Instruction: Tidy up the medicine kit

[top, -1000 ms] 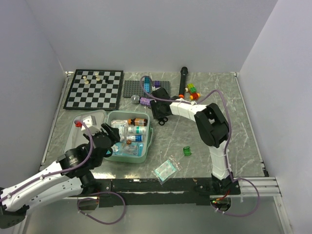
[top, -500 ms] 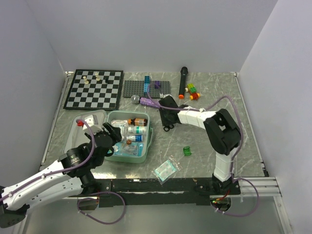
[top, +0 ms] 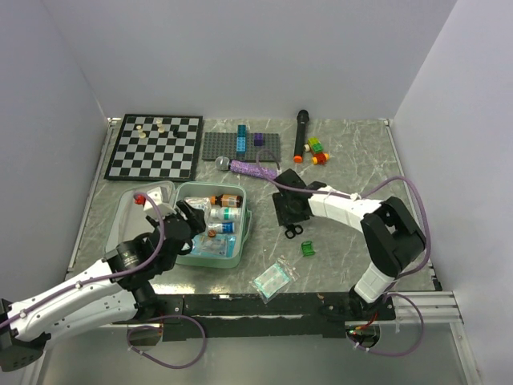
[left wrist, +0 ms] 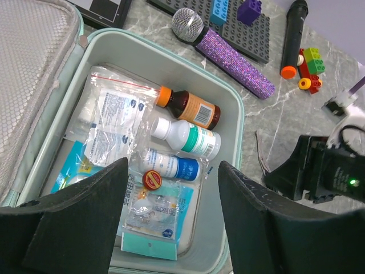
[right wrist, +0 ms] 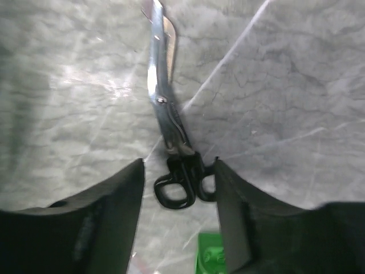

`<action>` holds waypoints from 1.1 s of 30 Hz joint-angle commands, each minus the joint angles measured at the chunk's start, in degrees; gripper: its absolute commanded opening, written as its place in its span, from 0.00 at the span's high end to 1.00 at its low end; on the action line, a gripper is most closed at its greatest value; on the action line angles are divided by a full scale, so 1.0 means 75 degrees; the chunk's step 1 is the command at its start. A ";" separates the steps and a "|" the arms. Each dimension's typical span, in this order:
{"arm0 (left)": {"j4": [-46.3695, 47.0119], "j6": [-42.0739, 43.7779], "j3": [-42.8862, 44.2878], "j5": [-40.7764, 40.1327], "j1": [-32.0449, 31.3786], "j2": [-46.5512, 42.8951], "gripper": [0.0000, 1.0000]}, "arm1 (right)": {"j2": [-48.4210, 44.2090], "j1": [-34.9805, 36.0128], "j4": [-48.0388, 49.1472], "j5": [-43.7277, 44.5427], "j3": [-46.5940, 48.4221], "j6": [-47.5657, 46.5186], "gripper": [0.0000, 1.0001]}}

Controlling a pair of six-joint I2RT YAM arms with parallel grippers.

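The medicine kit (top: 216, 261) lies open at the left, its mesh-lined lid (top: 147, 199) folded out to the left. In its tray (left wrist: 236, 114) are a brown bottle (left wrist: 191, 108), a white bottle with a teal label (left wrist: 191, 137), a blue-and-white bottle (left wrist: 171, 165) and several clear packets. My left gripper (top: 180, 218) (left wrist: 174, 220) hovers open over the tray's near end, holding nothing. My right gripper (top: 290, 218) (right wrist: 179, 211) is open and low over the table. Black-handled scissors (top: 293, 231) (right wrist: 178, 182) lie flat there, handles between the fingers, blades pointing away.
A chessboard (top: 154, 147) and a grey studded plate (top: 240, 146) lie at the back. A purple glitter microphone (top: 252, 168), a black microphone (top: 300, 135) and toy bricks (top: 317, 151) are nearby. A green brick (top: 308, 249) and a clear packet (top: 272, 279) lie near the front.
My right arm swung from beside the purple microphone toward the table's middle front, and the scissors came along with it. The left gripper edged slightly forward over the kit.
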 commanded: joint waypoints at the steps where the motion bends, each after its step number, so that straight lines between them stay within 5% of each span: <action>1: 0.0271 0.0175 0.0272 0.0105 0.0020 0.0125 0.31 | -0.0378 0.0053 -0.0836 -0.0039 0.1169 -0.0324 0.39; 16: 0.0317 0.0280 0.0109 0.0175 0.0020 0.0008 0.30 | 0.1544 -0.0005 -0.1563 -0.0217 0.2741 -0.0910 0.46; 33: 0.0423 0.0257 -0.0020 0.0234 0.0020 -0.0004 0.30 | 0.1954 -0.0157 -0.1341 -0.0369 0.2519 -0.0981 0.51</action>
